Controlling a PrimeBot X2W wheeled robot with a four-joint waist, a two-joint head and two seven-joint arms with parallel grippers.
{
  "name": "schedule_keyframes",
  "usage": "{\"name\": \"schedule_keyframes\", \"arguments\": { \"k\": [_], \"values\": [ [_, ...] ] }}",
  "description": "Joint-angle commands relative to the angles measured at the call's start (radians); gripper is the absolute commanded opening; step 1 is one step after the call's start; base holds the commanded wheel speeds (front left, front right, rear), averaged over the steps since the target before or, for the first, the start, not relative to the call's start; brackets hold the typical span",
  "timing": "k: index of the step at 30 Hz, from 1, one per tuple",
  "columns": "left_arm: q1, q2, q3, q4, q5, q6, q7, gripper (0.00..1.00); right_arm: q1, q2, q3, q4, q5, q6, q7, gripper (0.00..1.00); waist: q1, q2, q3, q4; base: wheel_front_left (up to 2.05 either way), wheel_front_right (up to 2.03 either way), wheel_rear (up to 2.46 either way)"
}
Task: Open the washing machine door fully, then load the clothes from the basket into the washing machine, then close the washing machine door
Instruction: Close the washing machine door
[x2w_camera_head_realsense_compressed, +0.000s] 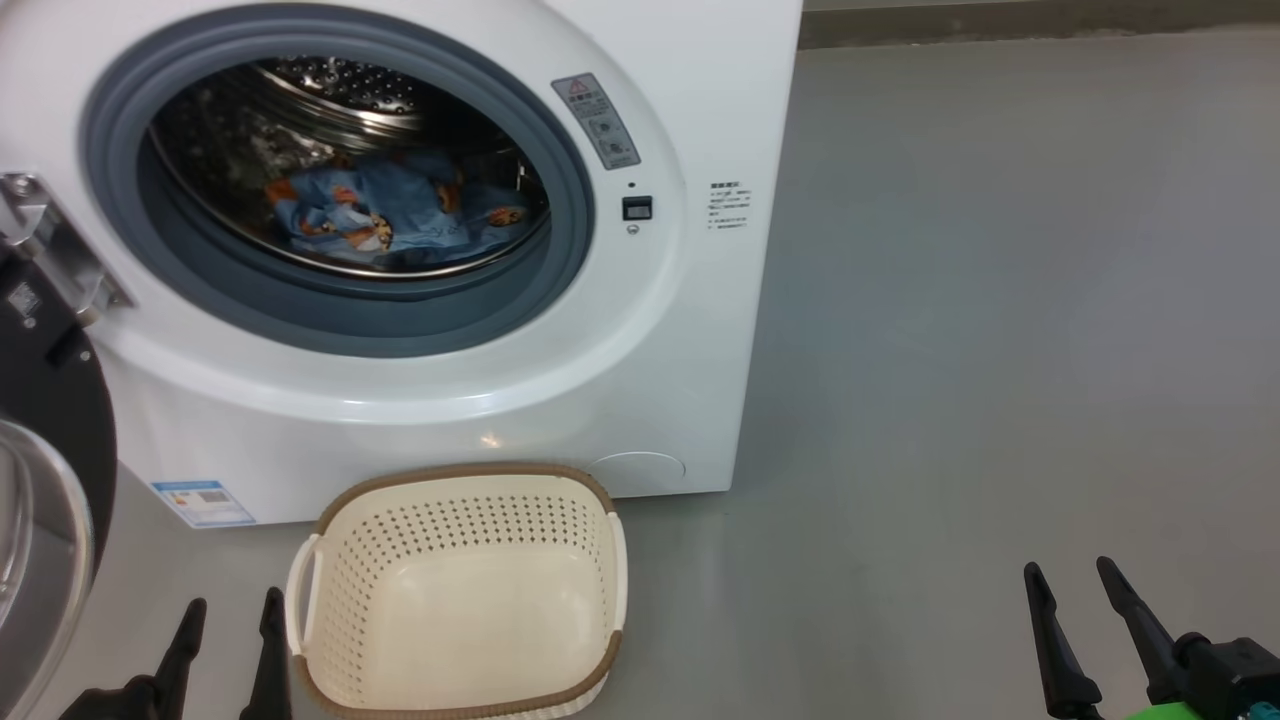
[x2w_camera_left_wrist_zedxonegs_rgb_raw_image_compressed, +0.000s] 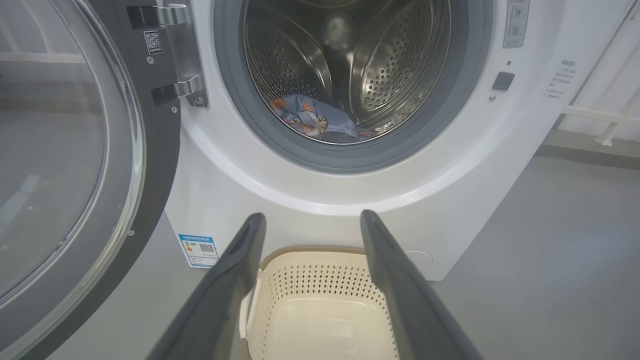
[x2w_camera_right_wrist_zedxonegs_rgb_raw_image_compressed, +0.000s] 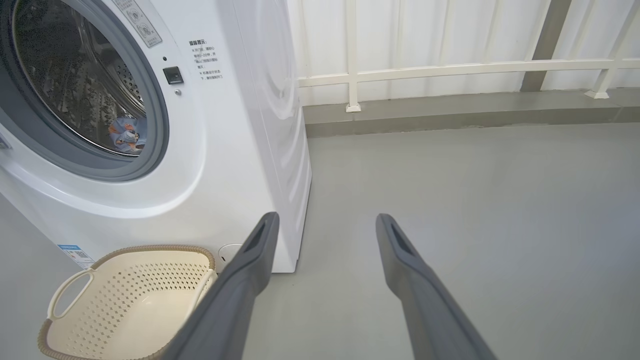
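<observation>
The white washing machine (x2w_camera_head_realsense_compressed: 640, 330) stands with its round black door (x2w_camera_head_realsense_compressed: 45, 440) swung wide to the left on its hinge. Light blue clothes (x2w_camera_head_realsense_compressed: 390, 215) with orange bears lie inside the steel drum, also seen as clothes (x2w_camera_left_wrist_zedxonegs_rgb_raw_image_compressed: 312, 120) and clothes (x2w_camera_right_wrist_zedxonegs_rgb_raw_image_compressed: 125, 135). The cream basket (x2w_camera_head_realsense_compressed: 460, 590) sits on the floor before the machine with nothing in it; the same basket (x2w_camera_left_wrist_zedxonegs_rgb_raw_image_compressed: 320, 305) and basket (x2w_camera_right_wrist_zedxonegs_rgb_raw_image_compressed: 125, 300) show in the wrist views. My left gripper (x2w_camera_head_realsense_compressed: 232, 610) is open just left of the basket, holding nothing. My right gripper (x2w_camera_head_realsense_compressed: 1070, 575) is open over bare floor at the lower right.
Grey floor (x2w_camera_head_realsense_compressed: 1000, 350) stretches to the right of the machine. A white railing (x2w_camera_right_wrist_zedxonegs_rgb_raw_image_compressed: 450, 67) with a low grey kerb runs behind it. The open door (x2w_camera_left_wrist_zedxonegs_rgb_raw_image_compressed: 65, 165) juts out at the left, close to my left arm.
</observation>
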Motion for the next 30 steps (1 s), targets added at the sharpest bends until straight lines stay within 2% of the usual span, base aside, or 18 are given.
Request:
{"name": "schedule_keyframes", "arguments": {
  "k": [1,7,13,30],
  "values": [
    [-0.017,0.016,0.031,-0.028,-0.002,-0.002,-0.006,1.0,-0.007,-0.021,0.02,-0.023,0.007,0.001,-0.005,1.0,0.0,-0.0001,-0.003,0.007,0.0,0.0,0.0],
    [-0.008,0.006,0.039,-0.036,-0.003,-0.002,-0.006,1.0,-0.001,-0.025,0.035,-0.031,0.008,0.001,-0.005,1.0,0.0,-0.0001,-0.009,0.058,0.0,0.0,0.0],
    [0.006,-0.012,0.059,-0.053,-0.003,-0.002,-0.006,1.0,-0.015,-0.032,0.064,-0.029,0.009,0.001,-0.005,1.0,0.0,-0.0001,-0.008,0.137,0.0,0.0,0.0],
    [0.038,-0.058,0.105,-0.074,0.004,-0.002,-0.006,1.0,-0.096,-0.06,0.16,0.0,0.012,0.001,-0.005,1.0,0.0,-0.0001,-0.015,0.462,0.0,0.0,0.0]
  ]
}}
